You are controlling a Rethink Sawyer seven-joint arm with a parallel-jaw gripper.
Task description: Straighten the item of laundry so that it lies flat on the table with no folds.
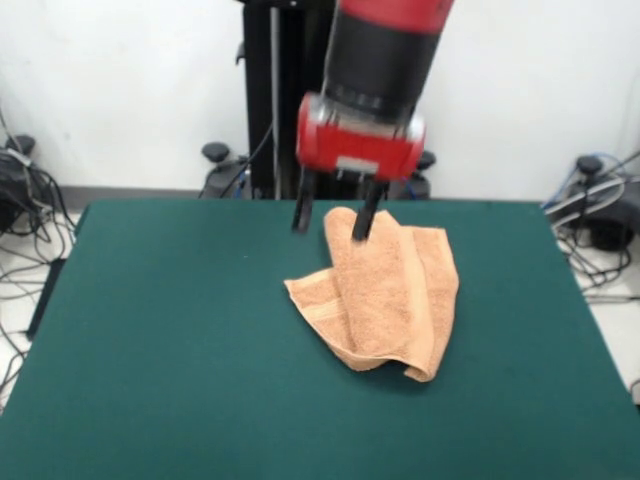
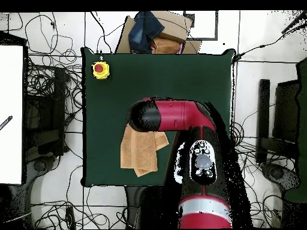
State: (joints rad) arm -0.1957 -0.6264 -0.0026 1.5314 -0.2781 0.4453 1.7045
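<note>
**Towel folded, gripper high above its near edge**

Green table fills the front view from the near edge up to the wall; its top is matte and dark. From overhead it reads as a large rectangle with cables on the floor around it.

Arm, red and black, comes down from the top of the front view. Overhead it reaches from the base at the bottom and bends across the table's middle, covering part of the towel.

Towel, peach-orange terry, lies right of centre in the front view (overhead it sits toward the left edge and the robot's side). It is not flat: one long flap is folded over the rest, and a corner sticks out to the left under it. A woven band shows along the right edge.

Gripper hangs high above the towel's near end with its two black fingers spread apart, nothing between them. One finger stands in front of the towel's far edge in the front view, but does not touch the cloth. The other is over bare table.

Yellow box with red button sits at a table corner in the overhead view, well apart from the towel.
</note>
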